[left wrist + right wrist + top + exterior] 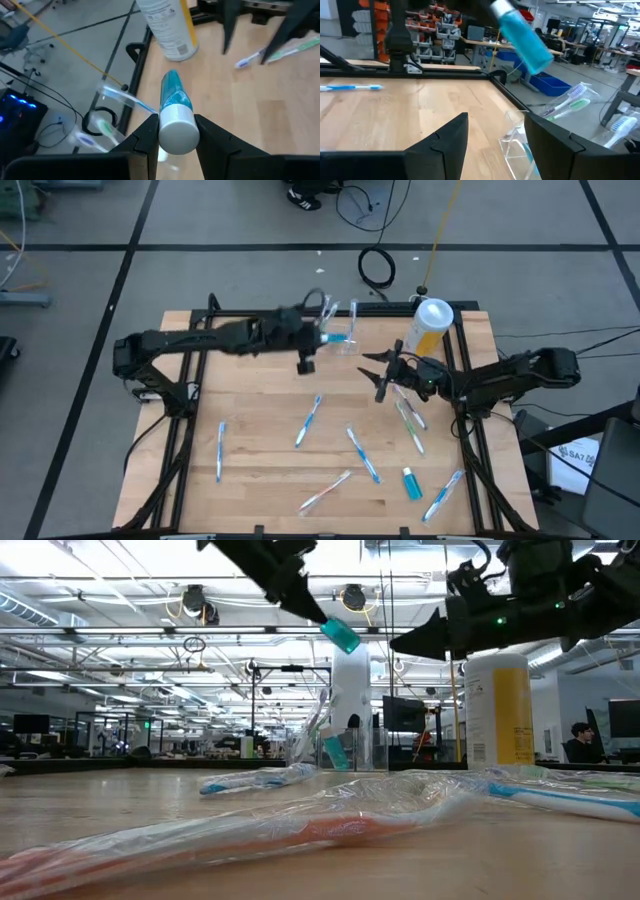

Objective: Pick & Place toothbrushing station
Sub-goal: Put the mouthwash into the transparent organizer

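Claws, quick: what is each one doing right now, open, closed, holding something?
Left claw: shut on the teal toothpaste tube.
Right claw: open, holding nothing, beside the clear holder.

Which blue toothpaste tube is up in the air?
The blue toothpaste tube with a white cap, pinched by the left gripper; another small blue tube lies flat on the wooden table.

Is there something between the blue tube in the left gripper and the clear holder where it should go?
Nothing visible blocks it. The left gripper holds the blue tube above the clear holder; toothbrushes and another blue tube already stand inside.
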